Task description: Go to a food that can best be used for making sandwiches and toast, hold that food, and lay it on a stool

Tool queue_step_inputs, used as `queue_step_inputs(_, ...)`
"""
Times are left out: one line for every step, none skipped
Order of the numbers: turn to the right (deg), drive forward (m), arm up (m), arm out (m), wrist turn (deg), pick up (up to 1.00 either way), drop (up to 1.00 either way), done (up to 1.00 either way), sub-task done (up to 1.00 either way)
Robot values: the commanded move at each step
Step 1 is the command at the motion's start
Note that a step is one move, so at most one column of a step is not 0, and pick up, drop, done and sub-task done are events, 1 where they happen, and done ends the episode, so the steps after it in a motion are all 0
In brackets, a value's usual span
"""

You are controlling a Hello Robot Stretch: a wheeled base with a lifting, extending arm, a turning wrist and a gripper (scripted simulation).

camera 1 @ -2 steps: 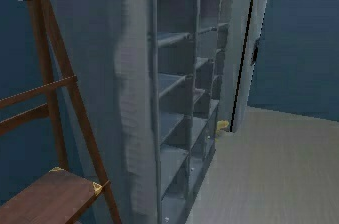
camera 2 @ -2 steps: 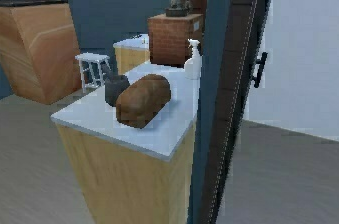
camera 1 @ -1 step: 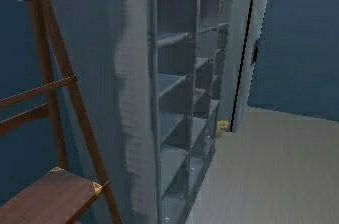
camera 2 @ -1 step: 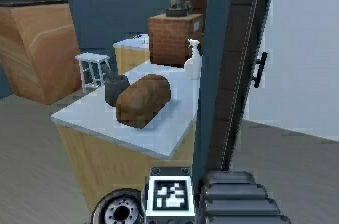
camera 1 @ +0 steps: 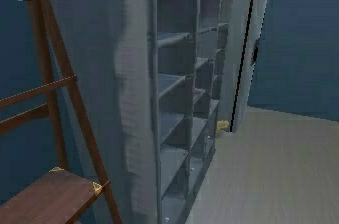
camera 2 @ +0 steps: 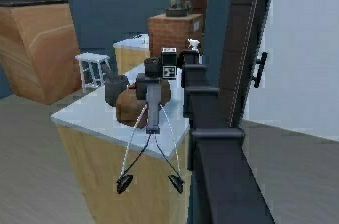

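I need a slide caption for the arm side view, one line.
The tool at a pale-topped counter bearing a brown lump, white stool behind.

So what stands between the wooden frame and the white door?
A tall grey shelf unit stands between wooden frame and white door, in the forward view.

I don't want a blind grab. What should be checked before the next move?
1. Brown loaf-like thing lies on the counter: ok.
2. Gripper lined up on that thing: cannot tell.
3. Gripper holds anything: no.
4. White stool in sight beyond the counter: ok.
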Motion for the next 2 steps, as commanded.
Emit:
queue_step_inputs(0.0,0.0,0.0,0.0,45.0,0.0,0.0,0.0,0.0)
queue_step_inputs(0.0,0.0,0.0,0.0,45.0,0.0,0.0,0.0,0.0)
